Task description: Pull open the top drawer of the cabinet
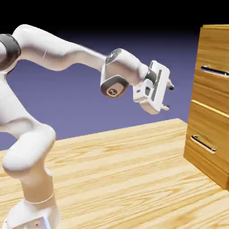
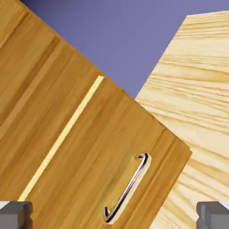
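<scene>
Two fingers of pincer (image 1: 168,96) spread apart, empty, aimed right toward lower drawer, well short

cabinet (image 1: 210,94) right of gripper (image 1: 168,96) (well apart)

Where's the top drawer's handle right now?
In the exterior view, the top drawer's handle sits at the right edge, high on the cabinet, right of the open tool.
</scene>
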